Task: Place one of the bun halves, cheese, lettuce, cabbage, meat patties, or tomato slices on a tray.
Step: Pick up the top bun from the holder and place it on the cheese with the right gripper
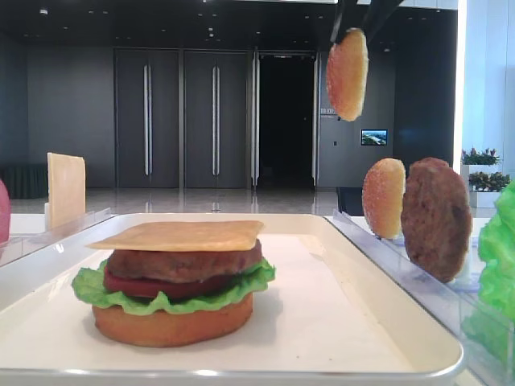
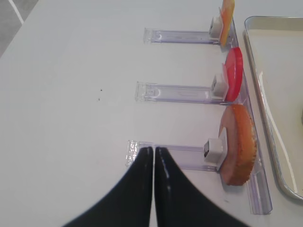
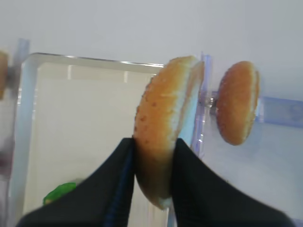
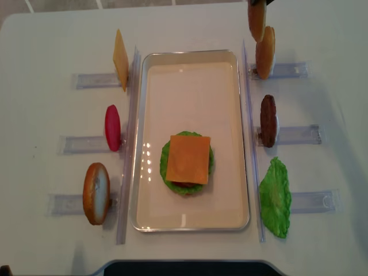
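Note:
My right gripper (image 3: 155,142) is shut on a sesame bun half (image 3: 165,113), held on edge with one finger on each face. It hangs high above the far right corner of the white tray (image 4: 190,53), beside the right rack; the overhead view shows this bun half (image 4: 256,20) over the second bun. On the tray stands a stack: bun base (image 1: 169,324), lettuce (image 1: 241,283), tomato, meat patty (image 1: 185,264), and cheese (image 4: 188,158) on top. My left gripper (image 2: 154,150) is shut and empty, over bare table left of the left rack.
The right clear rack holds another bun half (image 4: 265,53), a meat patty (image 4: 268,121) and a lettuce leaf (image 4: 275,197). The left rack holds a cheese slice (image 4: 120,59), a tomato slice (image 4: 112,127) and a bun half (image 4: 96,192).

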